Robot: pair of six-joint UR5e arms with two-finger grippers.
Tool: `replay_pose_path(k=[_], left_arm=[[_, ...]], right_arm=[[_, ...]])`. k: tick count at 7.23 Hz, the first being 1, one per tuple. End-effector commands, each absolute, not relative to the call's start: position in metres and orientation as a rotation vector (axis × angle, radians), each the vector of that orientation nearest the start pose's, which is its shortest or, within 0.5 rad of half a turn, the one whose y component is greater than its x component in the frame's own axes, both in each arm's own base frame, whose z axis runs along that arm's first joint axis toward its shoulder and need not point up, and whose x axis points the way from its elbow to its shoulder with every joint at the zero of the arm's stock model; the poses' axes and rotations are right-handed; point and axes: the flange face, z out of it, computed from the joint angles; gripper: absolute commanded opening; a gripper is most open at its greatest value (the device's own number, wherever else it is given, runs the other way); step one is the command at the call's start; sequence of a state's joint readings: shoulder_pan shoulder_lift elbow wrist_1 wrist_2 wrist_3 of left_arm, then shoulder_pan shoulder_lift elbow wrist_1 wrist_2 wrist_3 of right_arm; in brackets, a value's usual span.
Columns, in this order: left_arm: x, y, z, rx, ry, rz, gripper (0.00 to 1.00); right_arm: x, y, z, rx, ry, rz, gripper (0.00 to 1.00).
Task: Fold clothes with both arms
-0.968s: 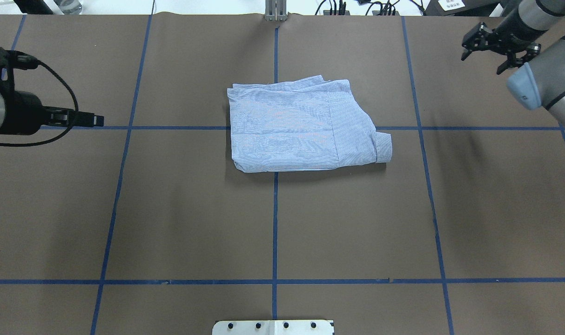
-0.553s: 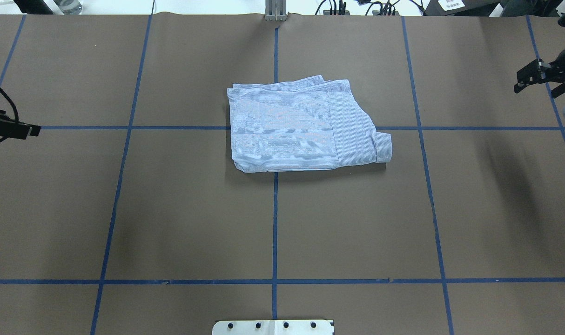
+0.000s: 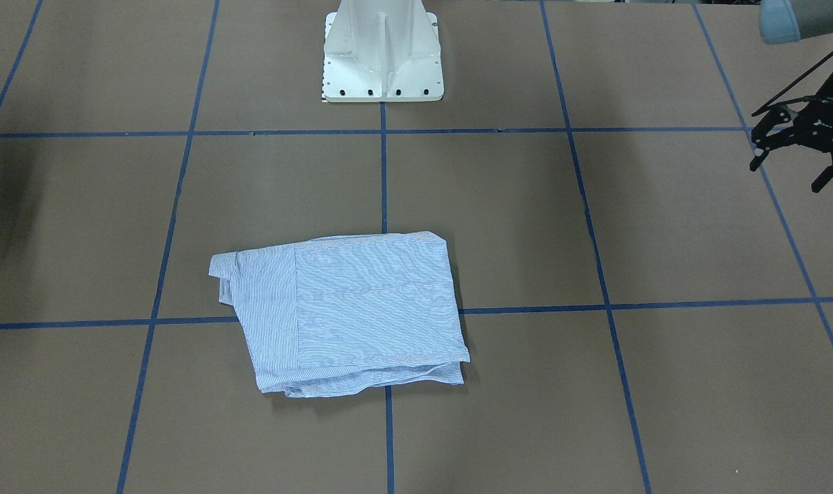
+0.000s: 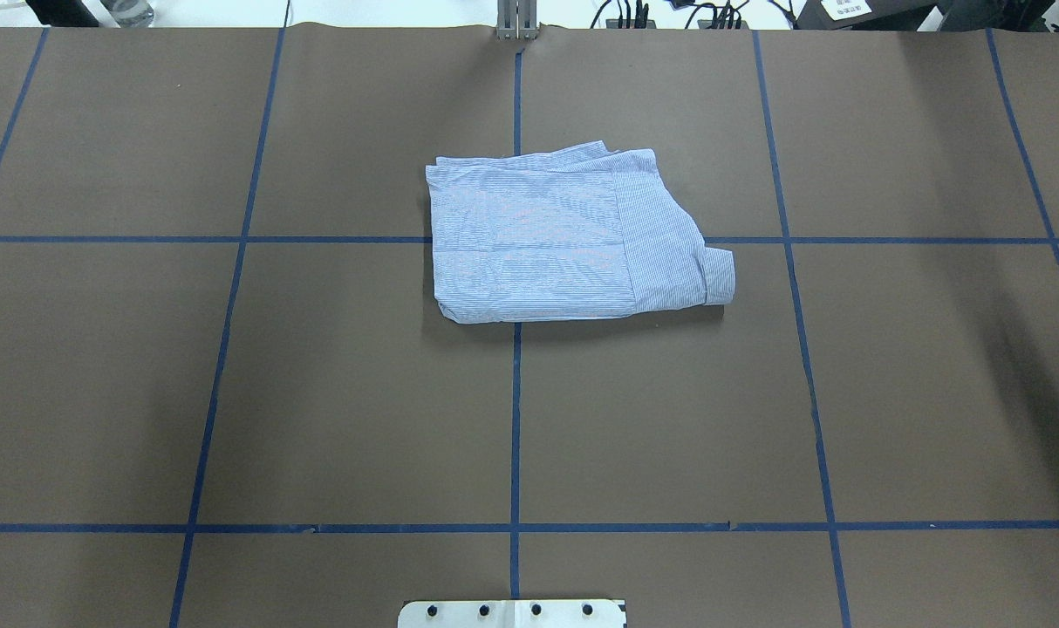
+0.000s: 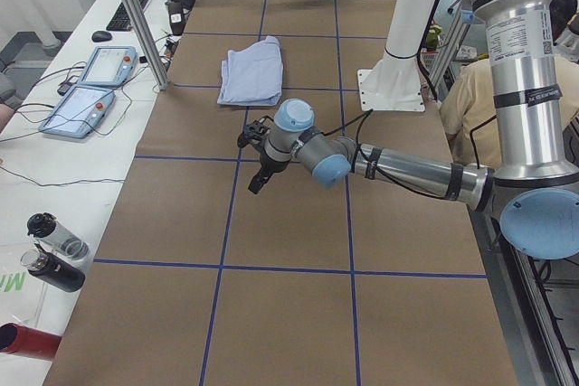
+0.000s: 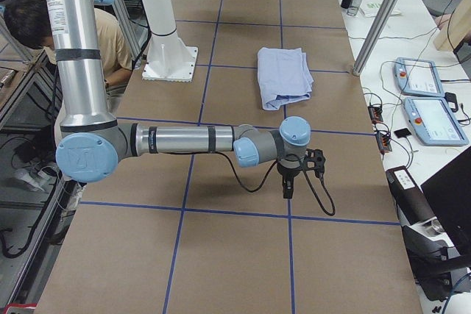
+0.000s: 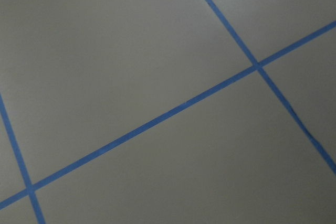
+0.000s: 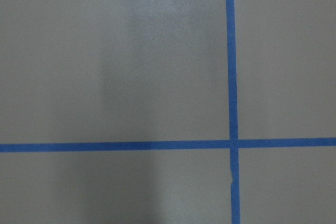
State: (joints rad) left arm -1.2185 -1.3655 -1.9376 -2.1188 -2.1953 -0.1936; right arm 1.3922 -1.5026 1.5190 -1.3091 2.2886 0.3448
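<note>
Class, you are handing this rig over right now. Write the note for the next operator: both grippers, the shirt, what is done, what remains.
Left gripper: open, empty, out toward the table's left end, well apart from the shirt.
Right gripper: over bare table near the right end, nothing seen in it; open.
Shirt: folded into a compact, roughly rectangular stack mid-table, lying over a crossing of the blue tape lines. One cuff-like corner sticks out on the robot's right.
Done: the folding looks complete.
Left: probably nothing, perhaps tucking that corner in.
</note>
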Motion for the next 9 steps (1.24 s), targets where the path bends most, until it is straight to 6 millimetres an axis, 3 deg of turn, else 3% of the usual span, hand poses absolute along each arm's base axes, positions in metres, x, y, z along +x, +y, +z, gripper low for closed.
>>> replay_pose_path(k=[1, 3, 4, 5, 7, 8, 9], left_arm=[[0.057, -0.439, 0.52, 0.393, 0.774, 0.319, 1.0], [0.045, -0.458, 0.549, 0.332, 0.792, 0.274, 1.0], [0.049, -0.461, 0.556, 0.288, 0.882, 0.281, 1.0], [0.049, -0.452, 0.561, 0.267, 0.923, 0.286, 1.0], [0.048, -0.453, 0.557, 0.278, 0.915, 0.284, 1.0], [0.049, -0.456, 0.556, 0.277, 0.915, 0.275, 1.0], [0.049, -0.457, 0.552, 0.284, 0.916, 0.278, 1.0]], right_arm=[[-0.017, -0.511, 0.616, 0.037, -0.755, 0.02, 1.0], [-0.007, -0.507, 0.563, -0.059, -0.721, -0.031, 1.0], [-0.006, -0.51, 0.557, -0.088, -0.72, -0.019, 1.0], [-0.007, -0.51, 0.556, -0.088, -0.725, -0.021, 1.0], [-0.007, -0.51, 0.554, -0.076, -0.719, -0.024, 1.0], [-0.008, -0.51, 0.564, -0.094, -0.721, -0.008, 1.0], [-0.009, -0.513, 0.558, -0.081, -0.728, -0.01, 1.0]])
